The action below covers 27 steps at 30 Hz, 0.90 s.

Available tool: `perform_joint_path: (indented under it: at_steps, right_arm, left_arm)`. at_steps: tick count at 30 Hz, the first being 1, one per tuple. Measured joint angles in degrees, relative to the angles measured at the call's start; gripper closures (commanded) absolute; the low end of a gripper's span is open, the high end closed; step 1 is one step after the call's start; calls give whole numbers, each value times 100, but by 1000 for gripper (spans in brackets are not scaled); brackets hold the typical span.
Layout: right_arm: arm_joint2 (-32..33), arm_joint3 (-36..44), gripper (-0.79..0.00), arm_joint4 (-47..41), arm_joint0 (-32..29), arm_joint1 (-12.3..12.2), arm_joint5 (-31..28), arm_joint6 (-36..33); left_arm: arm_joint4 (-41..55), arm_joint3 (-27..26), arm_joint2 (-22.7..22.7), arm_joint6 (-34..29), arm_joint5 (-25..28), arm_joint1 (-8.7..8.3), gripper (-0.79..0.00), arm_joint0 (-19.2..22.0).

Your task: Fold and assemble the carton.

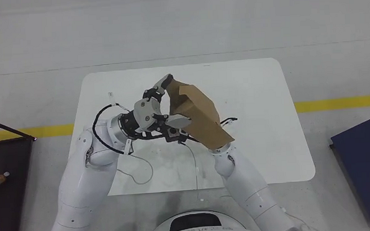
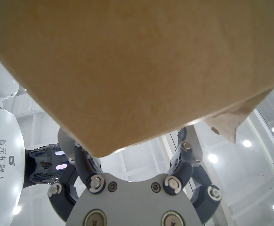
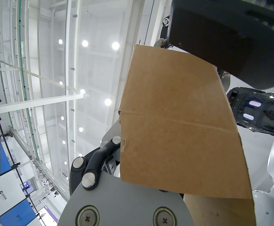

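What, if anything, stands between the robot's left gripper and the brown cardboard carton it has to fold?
Nothing visible does. In the top view the left gripper sits right at one end of the brown cardboard carton, held over the white table; its wrist view shows the carton's face directly before it.

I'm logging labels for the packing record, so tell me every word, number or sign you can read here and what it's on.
Nothing here can be read out.
Carton: plain brown card, no print on the faces shown.
Table: no print.
Panels in the hall behind: small print, too small to read.
Yellow floor line: a stripe, no words.
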<state>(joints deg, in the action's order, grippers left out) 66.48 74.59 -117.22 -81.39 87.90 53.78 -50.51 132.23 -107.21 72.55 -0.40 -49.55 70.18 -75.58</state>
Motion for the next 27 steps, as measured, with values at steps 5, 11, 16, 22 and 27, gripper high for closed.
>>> perform_joint_path:
  at_steps: [5,11,16,22,27]
  right_arm:
    - [-68,29,0,27,-3,-16,-31,-32]
    - [-110,90,0,13,-41,-53,-26,-27]
    - [-121,142,0,7,-79,-88,-27,-28]
    - [-142,167,0,8,-95,-123,-65,-66]
    - [-169,178,0,18,-95,-151,-103,-103]
  left_arm:
    - [-23,-108,184,-146,71,-18,-779,-5]
    - [-94,51,333,-152,92,-47,-785,-55]
    - [-97,127,324,-172,133,-54,-785,-91]
    - [21,161,86,-12,133,-49,-785,-135]
    - [41,143,-30,43,152,-47,-782,-136]
